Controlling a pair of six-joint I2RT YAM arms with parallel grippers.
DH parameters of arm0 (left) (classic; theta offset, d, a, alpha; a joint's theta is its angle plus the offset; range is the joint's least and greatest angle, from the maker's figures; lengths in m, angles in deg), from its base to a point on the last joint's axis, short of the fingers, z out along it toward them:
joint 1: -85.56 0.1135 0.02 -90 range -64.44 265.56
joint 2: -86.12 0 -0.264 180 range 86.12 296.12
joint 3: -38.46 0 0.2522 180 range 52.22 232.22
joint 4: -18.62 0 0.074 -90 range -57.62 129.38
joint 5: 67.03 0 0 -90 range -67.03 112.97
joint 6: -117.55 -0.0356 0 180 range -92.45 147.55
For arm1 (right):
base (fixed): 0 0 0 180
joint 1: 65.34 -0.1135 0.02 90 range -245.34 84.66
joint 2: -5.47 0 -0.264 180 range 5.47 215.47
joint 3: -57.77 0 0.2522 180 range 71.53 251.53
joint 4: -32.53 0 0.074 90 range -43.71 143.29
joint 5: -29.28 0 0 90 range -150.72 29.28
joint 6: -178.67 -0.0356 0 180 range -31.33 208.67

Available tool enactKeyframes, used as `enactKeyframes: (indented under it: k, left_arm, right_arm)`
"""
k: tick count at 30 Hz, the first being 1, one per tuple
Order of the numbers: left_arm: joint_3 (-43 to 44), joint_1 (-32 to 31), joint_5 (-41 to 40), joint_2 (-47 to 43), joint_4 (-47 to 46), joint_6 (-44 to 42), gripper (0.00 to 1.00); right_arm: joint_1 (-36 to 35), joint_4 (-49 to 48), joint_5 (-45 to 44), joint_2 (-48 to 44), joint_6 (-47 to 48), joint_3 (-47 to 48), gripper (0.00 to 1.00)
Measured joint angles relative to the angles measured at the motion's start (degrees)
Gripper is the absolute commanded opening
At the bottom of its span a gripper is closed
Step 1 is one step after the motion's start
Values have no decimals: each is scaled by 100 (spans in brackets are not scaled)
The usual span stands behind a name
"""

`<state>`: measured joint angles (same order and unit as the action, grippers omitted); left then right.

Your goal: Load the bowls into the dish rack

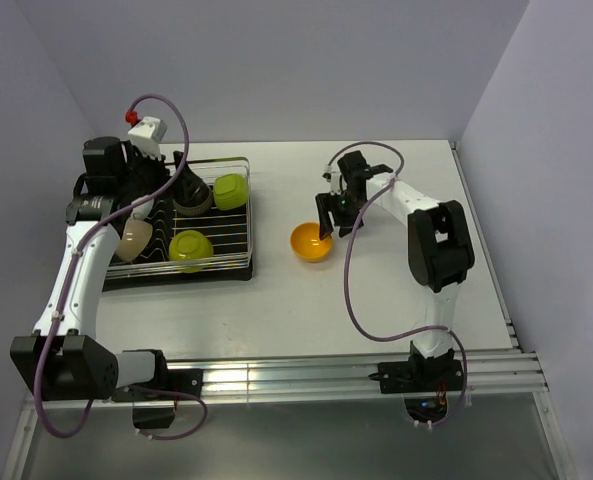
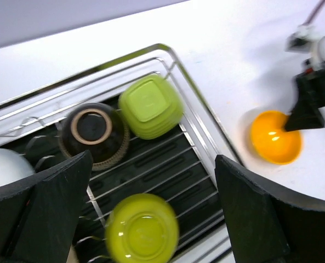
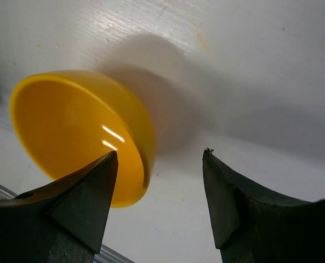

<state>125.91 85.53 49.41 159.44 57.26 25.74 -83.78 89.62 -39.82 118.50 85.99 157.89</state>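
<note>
Rack (image 1: pixel 231 228): left part of the surface (image 1: pixel 396 290). It holds five bowls.
- black bowl (image 2: pixel 92 131), far row, base showing
- far lime bowl (image 2: pixel 150 106), just beside the black one, base showing
- near lime bowl (image 2: pixel 142 230), near row
- white bowl (image 1: pixel 134 240), left end
- beige bowl, near the left end

Orange bowl (image 3: pixel 80 126): on the bare surface, right of the rack and apart from it.

Left hand (image 2: pixel 151 164): above the rack, jaws spread wide, holding nothing.

Right hand (image 3: pixel 159 156): at the orange bowl's rim. Its jaws are parted, with one finger (image 3: pixel 85 203) at the rim; nothing is gripped.
</note>
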Motion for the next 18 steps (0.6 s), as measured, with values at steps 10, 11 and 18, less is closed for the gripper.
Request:
enactKeyframes:
  k: [10,11,18]
  left_arm:
    - [-415,420,1233,-35,-280,824,100]
    - [-415,422,1364,-35,-323,879,100]
    - [-481,420,1996,-35,-354,1043,100]
  right_arm:
    - [-131,-203,-44,262,-42,-4,15]
    - [-131,-216,-20,262,-28,-13,8]
    - [-103,-393,332,136,0,-289,0]
